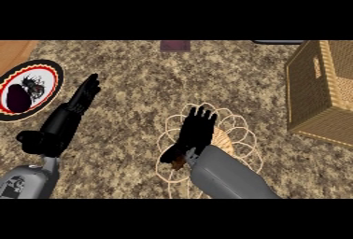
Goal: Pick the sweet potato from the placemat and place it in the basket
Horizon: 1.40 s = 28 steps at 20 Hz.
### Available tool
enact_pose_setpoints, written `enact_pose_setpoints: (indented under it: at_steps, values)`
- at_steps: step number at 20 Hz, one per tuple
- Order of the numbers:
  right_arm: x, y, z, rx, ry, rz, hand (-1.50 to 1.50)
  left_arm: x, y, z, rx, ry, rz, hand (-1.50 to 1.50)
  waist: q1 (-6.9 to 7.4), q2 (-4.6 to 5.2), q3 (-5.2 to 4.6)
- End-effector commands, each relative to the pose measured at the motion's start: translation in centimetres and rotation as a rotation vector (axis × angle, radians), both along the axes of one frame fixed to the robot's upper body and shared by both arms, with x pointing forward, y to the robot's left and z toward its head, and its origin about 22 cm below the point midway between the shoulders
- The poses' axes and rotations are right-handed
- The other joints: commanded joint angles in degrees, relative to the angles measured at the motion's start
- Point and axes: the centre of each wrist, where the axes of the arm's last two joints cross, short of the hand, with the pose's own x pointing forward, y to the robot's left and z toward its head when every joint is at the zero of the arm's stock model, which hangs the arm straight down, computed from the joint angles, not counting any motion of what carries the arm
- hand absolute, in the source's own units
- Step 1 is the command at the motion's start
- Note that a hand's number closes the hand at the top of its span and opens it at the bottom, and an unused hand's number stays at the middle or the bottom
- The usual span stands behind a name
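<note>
A lacy, flower-shaped placemat (238,128) lies at the counter's centre. My right hand (194,134) hovers over it, palm down, fingers straight and pointing away from me, thumb spread to the left. Only a small brown piece of the sweet potato (179,163) shows, under the heel of that hand beside the thumb; the hand and forearm hide the rest. The woven basket (324,100) stands at the right edge, well apart from the hand. My left hand (67,119) rests open at the left, fingers straight, holding nothing.
A round plate (43,79) with a red and black rim sits at the far left, bearing a dark oval item. A dark object (175,45) lies at the counter's far edge. A wooden surface shows at the top left corner.
</note>
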Motion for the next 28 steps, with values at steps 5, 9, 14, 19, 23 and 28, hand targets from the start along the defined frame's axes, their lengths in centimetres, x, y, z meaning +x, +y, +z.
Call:
enact_pose_setpoints:
  at_steps: [5, 9, 14, 19, 23, 28]
  values:
    - [-0.7, 0.1, -1.7, -0.145, 0.142, -0.128, 1.5, 0.4, -0.3, -0.4, -0.008, 0.0, 0.0, 0.0, -0.12, 0.38, -0.11]
    - [-1.3, -0.1, -2.9, -0.148, 0.125, -0.116, 1.5, 0.3, -0.5, -0.3, 0.009, -0.011, -0.013, 0.0, 0.2, 0.34, -0.09]
    - [-3.3, -1.0, -3.9, -0.127, 0.114, 0.071, 1.5, -0.8, 0.9, -0.6, -0.01, 0.008, 0.026, 0.0, -0.35, 0.22, -0.07]
    - [-7.2, -9.5, -1.8, 0.253, -0.057, 0.373, 1.5, -1.1, 1.7, -0.8, 0.005, 0.024, 0.063, 0.0, -3.79, -0.6, 0.09]
    - [-10.8, -15.5, -1.4, 0.277, -0.148, 0.415, 1.5, -0.6, 2.0, 0.0, 0.014, 0.0, 0.065, 0.0, -3.08, -0.11, -0.01]
    - [-12.3, -18.2, 0.7, 0.437, -0.265, 0.35, 1.5, -1.3, 0.8, -0.7, 0.009, 0.002, 0.03, 0.0, -1.51, 0.2, -0.04]
